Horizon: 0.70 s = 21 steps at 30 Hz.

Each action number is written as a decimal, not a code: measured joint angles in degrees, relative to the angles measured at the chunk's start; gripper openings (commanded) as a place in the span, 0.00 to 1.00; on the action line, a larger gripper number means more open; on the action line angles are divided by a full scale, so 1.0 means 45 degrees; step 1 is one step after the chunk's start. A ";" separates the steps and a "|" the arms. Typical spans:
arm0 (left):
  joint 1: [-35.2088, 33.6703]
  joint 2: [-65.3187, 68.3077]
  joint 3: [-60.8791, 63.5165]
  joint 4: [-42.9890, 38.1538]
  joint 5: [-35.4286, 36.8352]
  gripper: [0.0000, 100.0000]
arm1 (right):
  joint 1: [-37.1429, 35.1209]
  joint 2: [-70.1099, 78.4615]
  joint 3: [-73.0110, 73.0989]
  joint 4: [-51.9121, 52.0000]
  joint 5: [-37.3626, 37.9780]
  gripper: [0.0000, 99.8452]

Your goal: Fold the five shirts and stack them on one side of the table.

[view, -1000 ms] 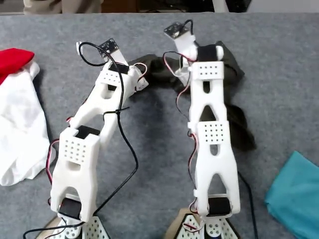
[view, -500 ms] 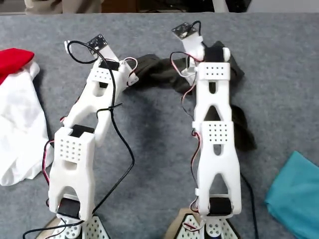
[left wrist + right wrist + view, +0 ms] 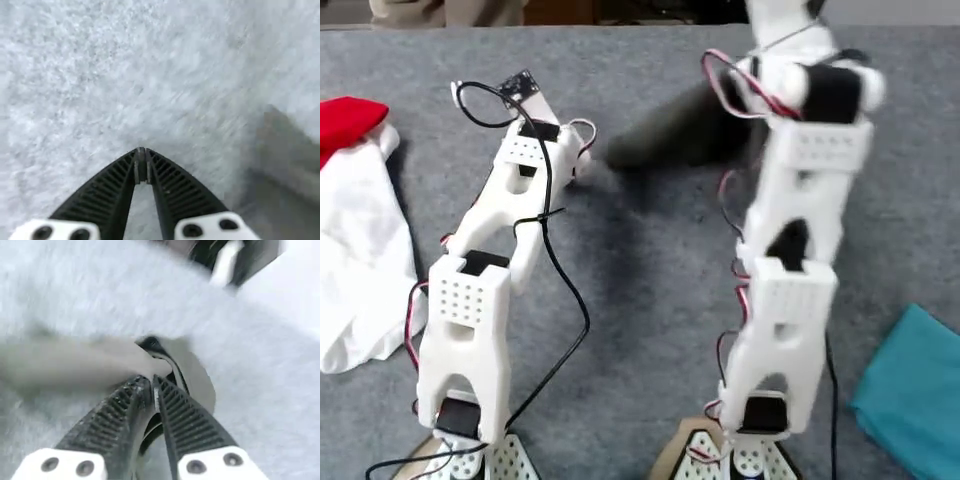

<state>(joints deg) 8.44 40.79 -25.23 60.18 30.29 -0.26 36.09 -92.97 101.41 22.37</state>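
1. Nearest my bases, a teal shirt (image 3: pixel 915 390) lies crumpled at the table's (image 3: pixel 640 300) right edge, well apart from both arms
2. On the opposite side, a white shirt (image 3: pixel 355 260) is spread loosely along the left edge, and a red shirt (image 3: pixel 350 118) is bunched at its far end, touching it
3. My left fingers (image 3: pixel 142 167) are pressed tip to tip with nothing between them. They hang over bare grey table, and a dark blurred shape sits off to one side of them
4. My right fingers (image 3: pixel 152 385) are clamped tight on a fold of the dark shirt (image 3: pixel 75 360). The cloth is pinched right at the tips and bulges out beyond them
5. From above, the dark shirt (image 3: pixel 670 135) stretches as a long band across the far middle of the table, from my right arm's wrist to just beside my left arm's wrist. I cannot tell whether its middle touches the table
6. None of the four shirts I can see is folded, and they lie in separate places rather than stacked
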 measured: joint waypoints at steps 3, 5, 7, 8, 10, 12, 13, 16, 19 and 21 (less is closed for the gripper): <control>-0.0508 0.0000 -0.0430 0.0996 -0.0703 0.02 | 0.0039 -0.1719 0.0000 0.0000 -0.0020 0.00; -0.1114 0.0000 -0.0821 0.1719 -0.1035 0.02 | 0.0059 -0.2618 -0.0020 0.0000 -0.0039 0.00; -0.1621 0.0000 -0.1426 0.2598 -0.1270 0.02 | 0.0059 -0.3341 -0.0078 0.0020 -0.0078 0.00; -0.1836 0.0000 -0.1875 0.3223 -0.1328 0.02 | 0.0000 -0.3673 -0.0078 0.0039 -0.0078 0.00; -0.2266 0.0000 -0.2911 0.4415 -0.1387 0.02 | -0.0274 -0.4337 0.0254 0.0059 -0.0078 0.00; -0.2891 0.0000 -0.4103 0.5705 -0.1387 0.02 | -0.0781 -0.5040 0.1035 0.0059 -0.0078 0.00; -0.3282 0.0000 -0.4689 0.6271 -0.1387 0.02 | -0.1055 -0.5411 0.1582 0.0059 -0.0078 0.00; -0.4611 0.0000 -0.6525 0.7873 -0.1387 0.02 | -0.2188 -0.6466 0.3477 0.0059 -0.0078 0.00; -0.6095 0.0000 -0.7912 0.8635 -0.1856 0.02 | -0.3477 -0.7326 0.5333 0.0059 -0.0078 0.00; -0.7170 0.0000 -0.8244 0.8811 -0.2071 0.02 | -0.4298 -0.7639 0.6330 0.0059 -0.0078 0.00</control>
<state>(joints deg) -23.82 40.79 -62.33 99.82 20.97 -19.60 1.71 -64.48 101.67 22.02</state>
